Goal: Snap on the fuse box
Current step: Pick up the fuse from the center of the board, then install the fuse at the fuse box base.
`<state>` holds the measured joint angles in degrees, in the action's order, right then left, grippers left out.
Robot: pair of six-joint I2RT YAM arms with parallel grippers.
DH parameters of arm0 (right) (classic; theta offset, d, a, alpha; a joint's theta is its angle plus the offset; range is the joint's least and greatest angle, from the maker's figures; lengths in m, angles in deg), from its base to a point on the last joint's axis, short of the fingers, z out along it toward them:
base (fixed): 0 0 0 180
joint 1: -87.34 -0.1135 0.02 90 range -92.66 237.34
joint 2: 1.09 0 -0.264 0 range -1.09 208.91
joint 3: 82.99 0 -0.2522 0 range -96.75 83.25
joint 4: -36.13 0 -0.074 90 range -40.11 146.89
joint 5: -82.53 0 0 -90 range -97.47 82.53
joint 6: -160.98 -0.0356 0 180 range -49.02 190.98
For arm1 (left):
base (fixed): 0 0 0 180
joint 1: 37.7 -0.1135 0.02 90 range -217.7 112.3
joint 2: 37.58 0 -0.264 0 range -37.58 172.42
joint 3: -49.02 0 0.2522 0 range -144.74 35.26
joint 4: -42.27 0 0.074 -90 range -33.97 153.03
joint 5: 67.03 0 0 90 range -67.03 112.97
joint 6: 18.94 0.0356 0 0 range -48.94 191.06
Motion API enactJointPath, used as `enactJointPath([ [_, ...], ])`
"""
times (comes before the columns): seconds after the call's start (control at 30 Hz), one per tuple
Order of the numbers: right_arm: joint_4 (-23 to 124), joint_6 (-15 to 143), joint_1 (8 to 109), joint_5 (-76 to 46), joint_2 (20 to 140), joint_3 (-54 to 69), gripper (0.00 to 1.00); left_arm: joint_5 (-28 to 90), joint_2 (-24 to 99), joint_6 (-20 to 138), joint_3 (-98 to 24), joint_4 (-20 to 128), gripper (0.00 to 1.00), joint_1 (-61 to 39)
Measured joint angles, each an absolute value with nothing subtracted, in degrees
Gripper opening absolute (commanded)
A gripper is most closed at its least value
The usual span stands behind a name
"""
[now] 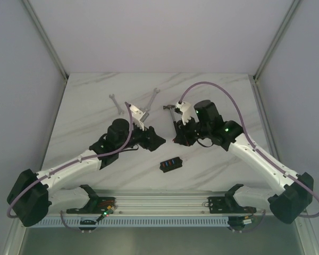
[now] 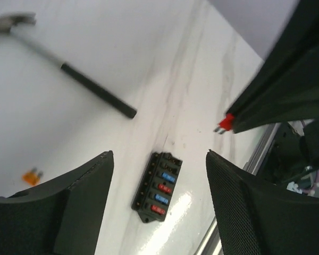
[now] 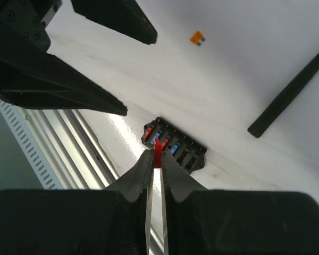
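Fuse box (image 1: 170, 164) lies flat and loose on the marble table (image 1: 95, 95), near the front edge and just behind the aluminium rail (image 1: 159, 204); both grippers hang above it and nothing grips it. That is the chief hazard as I judge it; a downward push on an unheld fuse box could skate it across the smooth top or tip it toward the rail.

The hammer (image 2: 98, 90) lies well apart, farther back on the table, and looks unlikely to interfere. The left gripper (image 2: 159, 153) hangs over the box with its fingers spread wide and empty; as it stands it braces nothing, and closing off-centre could shove the box askew. The right gripper (image 3: 157, 155) has its fingers pressed together on a red fuse (image 3: 157, 144), pinched by its body with the metal blades poking out beyond the fingertips, clear of the box face.

The box face shows red and blue fuses in a row and dark sockets at one end, seemingly vacant, though I cannot tell for sure. If the blades come down skewed or off a socket they may bend; the fuse may also twist in so narrow a pinch and drop. A loose orange fuse (image 2: 32, 175) lies well apart from the box; it poses little risk unless an arm sweeps it away.
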<state>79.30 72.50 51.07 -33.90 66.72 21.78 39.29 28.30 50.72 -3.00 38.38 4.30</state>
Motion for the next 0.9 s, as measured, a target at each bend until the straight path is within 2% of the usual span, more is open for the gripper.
enactJointPath([
  [0.23, 83.48, 61.96, 44.84, -20.09, 68.23, 21.17, 0.0, 31.68, 28.24, 37.63, 0.92, 43.93, 0.85, 4.3],
  [0.57, 91.06, 49.28, 37.69, -5.12, 74.94, 21.43, 0.0, 30.46, 31.43, 24.82, 3.54, 47.24, 0.89, 4.47],
  [0.73, 92.48, 45.0, 36.03, -1.03, 76.18, 22.11, 0.0, 30.46, 35.08, 21.26, 3.63, 47.63, 0.88, 6.0],
  [0.9, 92.37, 42.62, 35.13, 1.44, 78.81, 22.24, 0.0, 30.44, 37.35, 18.75, 3.65, 48.09, 0.82, 7.07],
])
